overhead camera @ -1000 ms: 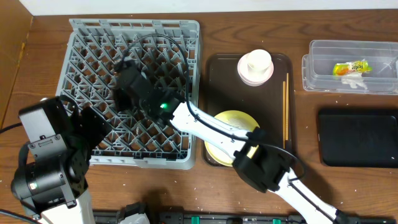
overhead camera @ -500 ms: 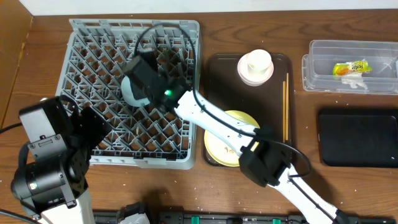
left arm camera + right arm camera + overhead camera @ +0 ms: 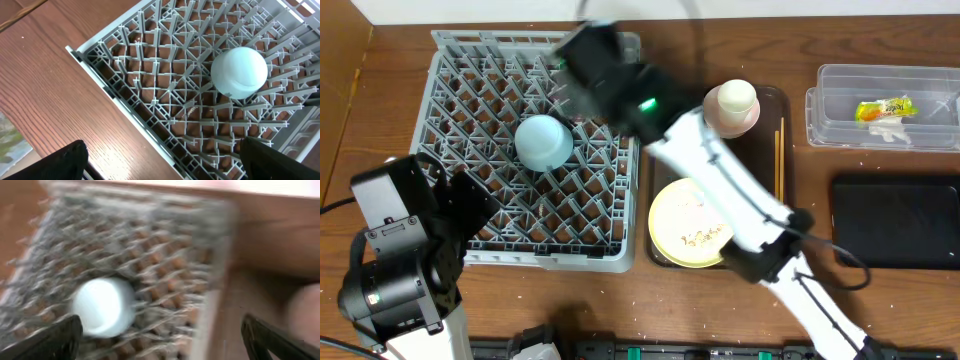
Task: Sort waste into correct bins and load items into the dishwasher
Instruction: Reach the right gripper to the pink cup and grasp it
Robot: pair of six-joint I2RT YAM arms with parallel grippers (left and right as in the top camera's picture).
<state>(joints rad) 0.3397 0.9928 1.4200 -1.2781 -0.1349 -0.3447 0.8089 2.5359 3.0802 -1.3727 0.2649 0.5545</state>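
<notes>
While the right gripper [image 3: 588, 55] hovered open and empty over the rack's [image 3: 460, 60] far right corner, the blue bowl [image 3: 543, 141] sat upside down mid-rack, toward the table's far-left corner. By the rack's near edge, the left gripper [image 3: 470, 205] was open, empty.

The dish rack [image 3: 540, 262] at left is matt grey plastic, the light blue bowl [image 3: 543, 141] smooth, the table [image 3: 620, 300] grained wood, the upper-right container [image 3: 840, 75] clear plastic
</notes>
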